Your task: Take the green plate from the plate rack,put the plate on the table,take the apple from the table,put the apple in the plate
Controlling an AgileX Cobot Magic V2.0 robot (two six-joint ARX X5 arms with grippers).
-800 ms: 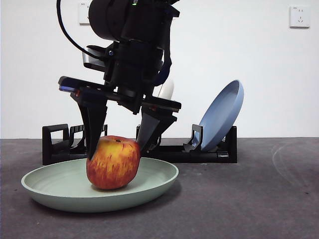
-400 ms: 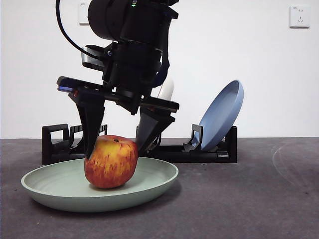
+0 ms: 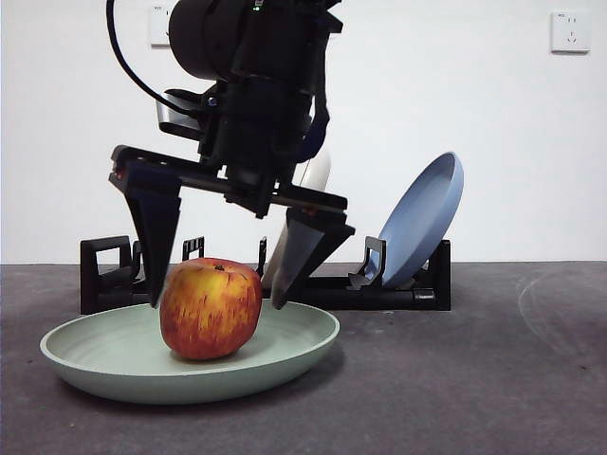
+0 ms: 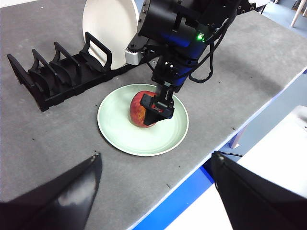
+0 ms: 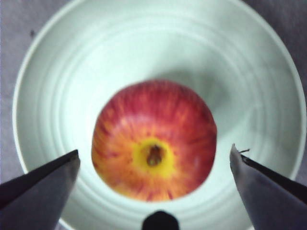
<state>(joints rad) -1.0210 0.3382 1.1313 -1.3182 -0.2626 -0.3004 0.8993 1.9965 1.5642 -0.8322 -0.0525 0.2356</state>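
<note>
In the shallow, matte sage-green round plate (image 3: 294, 349) on the dark grey mottled table (image 3: 493, 379), the large red-and-yellow streaked apple (image 3: 211, 308) rests on its own, while the right gripper (image 3: 216, 301) straddles it with jaws spread clear of the skin on both sides. The left gripper (image 4: 156, 175) waits well apart, jaws wide. The likeliest trouble is a fingertip (image 3: 289, 284) brushing the round fruit on withdrawal, rolling it towards the low rim, or catching the long black plate rack (image 3: 398, 289) just behind.

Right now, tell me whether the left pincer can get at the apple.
Probably not: the right pincer straddles the apple in the green plate, blocking the way from above, while the left pincer hangs well back.
</note>
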